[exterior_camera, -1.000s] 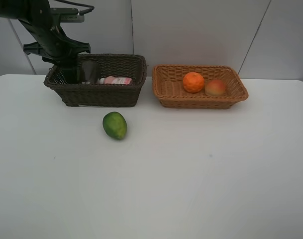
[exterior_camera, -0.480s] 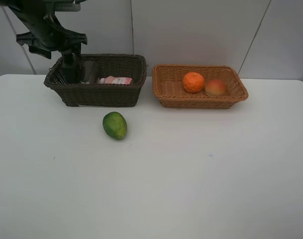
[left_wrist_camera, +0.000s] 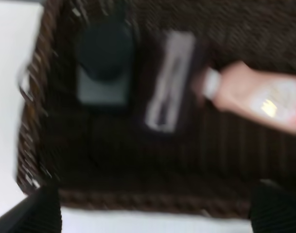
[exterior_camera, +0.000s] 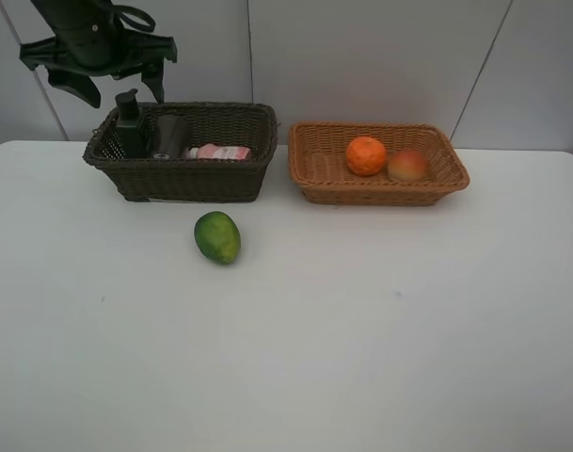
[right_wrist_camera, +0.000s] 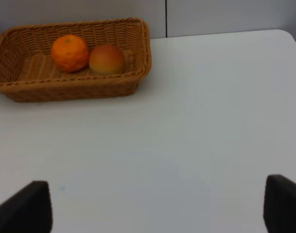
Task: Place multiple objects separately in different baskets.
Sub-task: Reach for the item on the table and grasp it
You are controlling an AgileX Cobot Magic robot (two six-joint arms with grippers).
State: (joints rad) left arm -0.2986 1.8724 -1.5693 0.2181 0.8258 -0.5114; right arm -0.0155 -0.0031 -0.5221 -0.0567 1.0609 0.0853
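From the high camera, the left pincer (exterior_camera: 117,87) hung spread wide above the left end of the dark brown basket (exterior_camera: 183,179), gripping nothing. The dark green bottle (exterior_camera: 129,125) stood upright inside that basket, next to the mauve cup (exterior_camera: 170,135) and the pink bottle (exterior_camera: 218,152) lying on its side. A second earlier that pincer was down in the basket around the bottle; since then it had let go and lifted clear. The green fruit (exterior_camera: 217,236) sat on the white desk (exterior_camera: 361,330) in front, same spot as before. The orange (exterior_camera: 366,155) and red-yellow fruit (exterior_camera: 408,165) lay in the tan basket (exterior_camera: 380,188).

Left wrist view was blurry: both fingertips (left_wrist_camera: 33,211) far apart, over the basket's rim, bottle cap (left_wrist_camera: 104,51) below.

Right wrist view: the right pincer (right_wrist_camera: 157,206) was released too, hovering empty over bare desk, well apart from the tan basket.
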